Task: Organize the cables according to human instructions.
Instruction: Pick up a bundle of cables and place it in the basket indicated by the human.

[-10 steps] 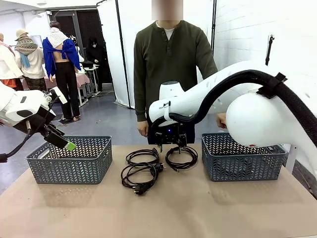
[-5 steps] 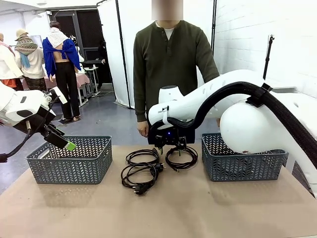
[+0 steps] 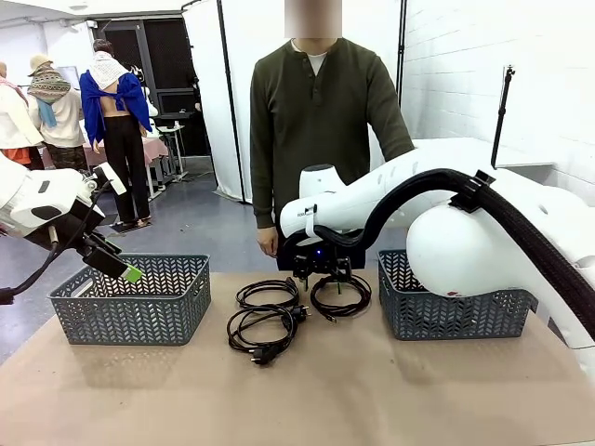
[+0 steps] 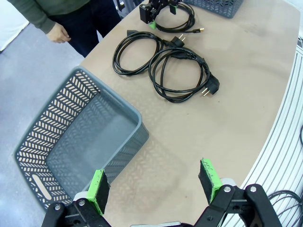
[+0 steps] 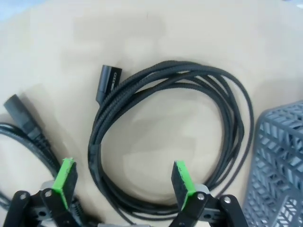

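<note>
Three coiled black cables lie mid-table: a far-left coil (image 3: 268, 294), a nearer coil (image 3: 260, 332) with a plug, and a right coil (image 3: 341, 297). My right gripper (image 3: 322, 275) hangs open just above the right coil. In the right wrist view that cable (image 5: 97, 146) loops between and beyond the right gripper's (image 5: 123, 183) green pads, with its plug (image 5: 108, 80) at upper left. My left gripper (image 3: 117, 264) is open above the left basket. The left wrist view has the left gripper (image 4: 154, 184) open and holding nothing, the cables (image 4: 182, 73) farther off. The human (image 3: 316, 130) stands at the far side.
A grey lattice basket (image 3: 130, 299) sits at the table's left and a second one (image 3: 453, 299) at the right, close beside the right coil (image 5: 279, 156). The person's hand (image 3: 268, 242) hangs by the far edge. Bare table lies in front of the cables.
The right arm's bulky upper body has swung a little leftward and lower, and its gripper has sunk slightly toward the right coil. The left arm has not moved.
</note>
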`<state>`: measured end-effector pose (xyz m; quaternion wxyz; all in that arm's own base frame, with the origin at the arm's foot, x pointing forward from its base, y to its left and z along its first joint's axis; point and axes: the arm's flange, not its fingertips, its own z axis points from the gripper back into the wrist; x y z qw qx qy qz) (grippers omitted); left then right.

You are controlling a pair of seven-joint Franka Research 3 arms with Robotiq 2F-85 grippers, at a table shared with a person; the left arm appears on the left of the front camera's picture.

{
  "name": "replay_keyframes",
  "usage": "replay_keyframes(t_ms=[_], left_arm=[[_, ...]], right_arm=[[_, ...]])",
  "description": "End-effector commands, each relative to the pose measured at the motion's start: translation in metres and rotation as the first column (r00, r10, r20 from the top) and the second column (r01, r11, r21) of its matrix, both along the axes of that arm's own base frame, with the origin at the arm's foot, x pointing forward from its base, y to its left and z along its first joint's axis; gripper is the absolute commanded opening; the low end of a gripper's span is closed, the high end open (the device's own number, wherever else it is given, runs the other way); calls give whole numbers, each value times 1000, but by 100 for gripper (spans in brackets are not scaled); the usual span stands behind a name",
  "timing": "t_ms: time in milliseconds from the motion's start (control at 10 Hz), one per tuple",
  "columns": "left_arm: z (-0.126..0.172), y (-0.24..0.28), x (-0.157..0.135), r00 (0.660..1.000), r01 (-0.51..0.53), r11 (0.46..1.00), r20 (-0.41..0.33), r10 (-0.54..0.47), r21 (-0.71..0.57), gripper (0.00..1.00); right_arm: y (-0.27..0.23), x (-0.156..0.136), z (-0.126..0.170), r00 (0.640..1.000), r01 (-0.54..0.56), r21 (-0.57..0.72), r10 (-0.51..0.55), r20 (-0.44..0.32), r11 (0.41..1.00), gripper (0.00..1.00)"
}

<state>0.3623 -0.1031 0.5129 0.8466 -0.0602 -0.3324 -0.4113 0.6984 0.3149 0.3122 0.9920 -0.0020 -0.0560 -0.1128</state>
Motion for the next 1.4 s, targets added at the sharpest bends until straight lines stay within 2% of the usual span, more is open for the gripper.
replay_keyframes(t_ms=[0,600,700,1300], left_arm=[[0,1,1,1000,-4,1000,-1,4,-4,100],[0,1,1,1000,-4,1000,-1,4,-4,100],[0,1,1,1000,-4,1000,-1,4,-4,100],[0,1,1,1000,-4,1000,-1,4,-4,100]], right_arm=[[4,8,-4,999,40,-12,-39,19,999,100],[8,13,-12,999,27,-38,-27,18,999,100],[10,13,-13,1000,26,-40,-25,13,999,90],[17,9,-8,1000,17,-27,-16,15,999,2]])
